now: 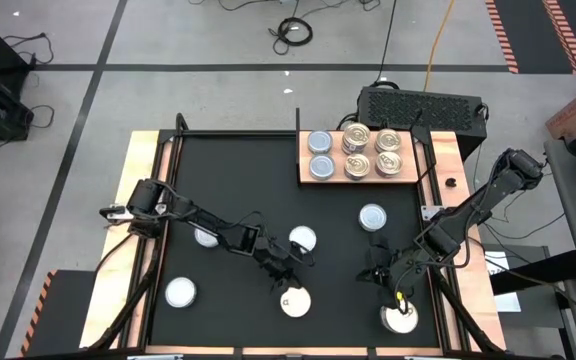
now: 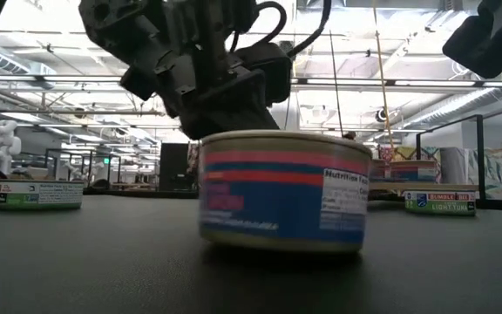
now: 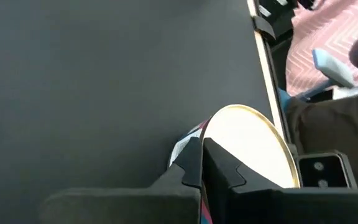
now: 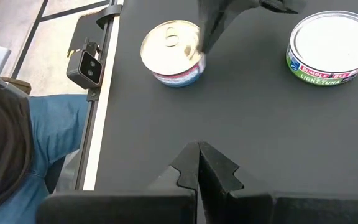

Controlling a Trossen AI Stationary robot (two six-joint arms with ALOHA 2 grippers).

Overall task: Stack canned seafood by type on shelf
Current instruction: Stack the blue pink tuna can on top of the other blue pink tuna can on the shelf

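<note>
A: High view: where do the tins sit?
B: Six stand on the wooden shelf (image 1: 363, 177) at the far edge of the black mat (image 1: 228, 180), two silvery-topped (image 1: 319, 155) beside four gold-topped (image 1: 372, 152). Loose tins lie spread over the counter.
A: And the left gripper (image 1: 286, 279)?
B: Low over the mat, just beside a cream-topped tin (image 1: 295, 302) (red and blue label in the low view). Its fingers (image 3: 194, 163) are pressed together at the tin's rim, which is held between them.
A: The right gripper (image 1: 380, 272)?
B: Fully closed and empty, hovering near the counter's right side, between a silvery tin (image 1: 372, 217) and a cream one (image 1: 401, 320).
</note>
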